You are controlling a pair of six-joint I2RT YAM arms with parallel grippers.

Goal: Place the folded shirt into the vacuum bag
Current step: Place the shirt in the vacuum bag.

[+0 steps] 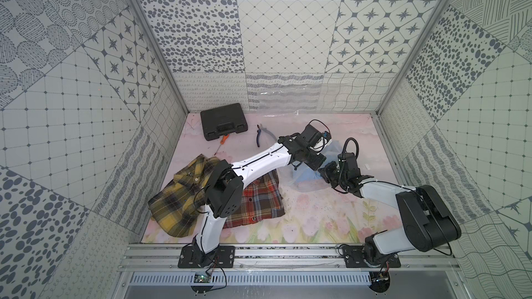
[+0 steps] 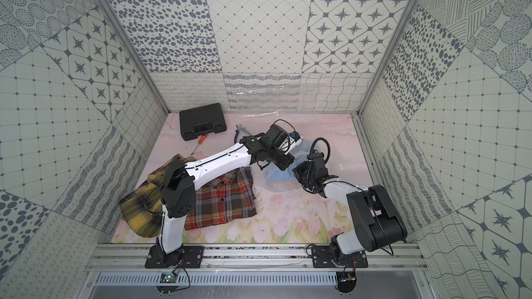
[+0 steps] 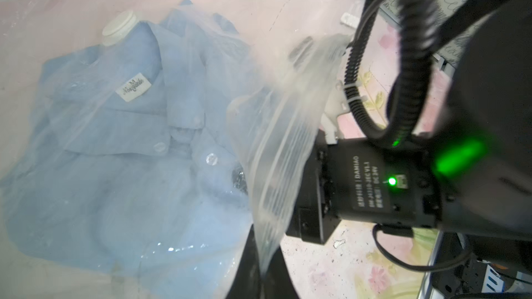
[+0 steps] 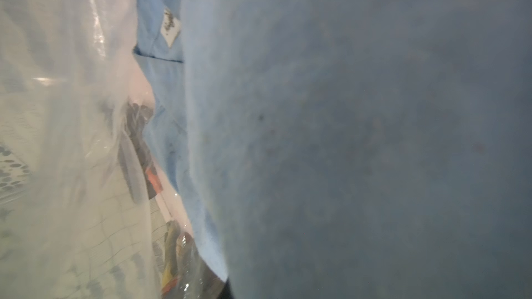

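Pinches the zip edge of the vacuum bag in the left gripper, jaws closed on the plastic, strip held up off the worktop. Reaches with the right gripper at the bag's mouth, pressed against the blue shirt; jaws slightly open, with cloth filling the right wrist view and the raised strip hiding the fingers in the left wrist view. Holds the blue shirt inside the clear plastic, collar and label up, white valve cap at the collar end, right of the worktop's middle toward the far edge.

Counts three shirts: the blue one, a yellow plaid shirt at the left edge and a red plaid shirt touching it, both spread under the left arm. Adds one black case in the far left corner, one orange-handled screwdriver just in front of it, one pair of blue-handled pliers near the far edge. One bag, one cap, two arms.

Shows a pink flowered worktop, a metal rail at the near edge carrying both arm bases, and three walls in grey-and-white patchwork patterns.
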